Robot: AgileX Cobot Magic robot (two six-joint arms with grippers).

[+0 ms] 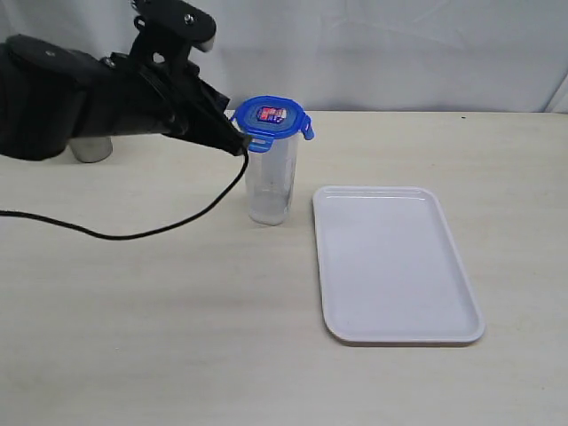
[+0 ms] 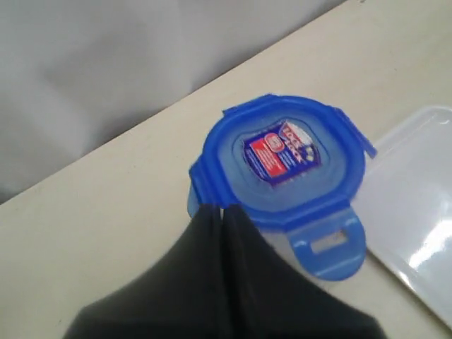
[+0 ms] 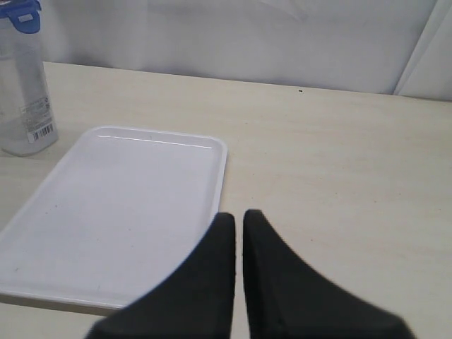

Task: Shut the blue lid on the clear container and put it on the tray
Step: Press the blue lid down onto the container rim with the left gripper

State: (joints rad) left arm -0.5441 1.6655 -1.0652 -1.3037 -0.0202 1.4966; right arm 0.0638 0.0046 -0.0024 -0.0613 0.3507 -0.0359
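While the lid [image 1: 271, 116] sat on the container [image 1: 270, 182], flaps sticking out, the left gripper [image 2: 220, 210], jaws together, slanted down against its near edge. The tray [image 1: 395, 266] lay beyond, apart. The right gripper [image 3: 239, 215] was closed too.

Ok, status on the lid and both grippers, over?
Left gripper shut, tips at edge of lid; right gripper shut, empty. Lid sits on container, flaps out. Container beside tray, nothing between.

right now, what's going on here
The left gripper, shut, has its tips at the edge of the lid, which sits on the container. Some of the lid's flaps stick out, unlatched. The container stands on the table beside the tray, not on it. The right gripper hangs shut near the tray, empty.
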